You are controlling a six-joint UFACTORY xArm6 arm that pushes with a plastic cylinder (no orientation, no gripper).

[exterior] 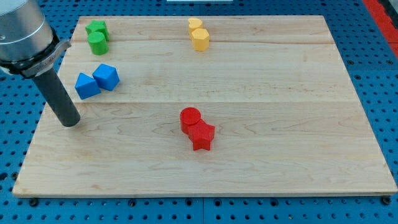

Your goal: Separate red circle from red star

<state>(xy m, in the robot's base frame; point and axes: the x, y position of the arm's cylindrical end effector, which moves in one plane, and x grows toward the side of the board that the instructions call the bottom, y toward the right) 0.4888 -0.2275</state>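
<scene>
The wooden worktop (280,124) fills most of the view, a pale board of joined planks lying on a blue perforated surface (373,62) that shows around its edges.

Next in size is the arm (22,34), a grey cylinder at the view's upper left, from which the dark rod (56,93) slants down toward the view's right. There is no pincer on this rig, so nothing is clenched or released; the rod simply ends in my tip (70,122), which rests on the board near its left edge.

The blocks are all small. The red circle (190,118) and the red star (201,135) sit together just below the board's middle, touching, with the circle toward the view's upper left of the star. Both lie well apart from my tip, off to its right across open wood, with the circle the nearer of the two.

Closest to my tip are two blue blocks: a blue triangle-like block (86,86) just above and to the right of it, and a blue block (107,77) beside that one, its shape hard to make out.

At the top left corner stand two green blocks, one (97,28) above the other (96,43), touching. At top centre a yellow heart-like block (195,25) sits against a yellow hexagon (200,39).
</scene>
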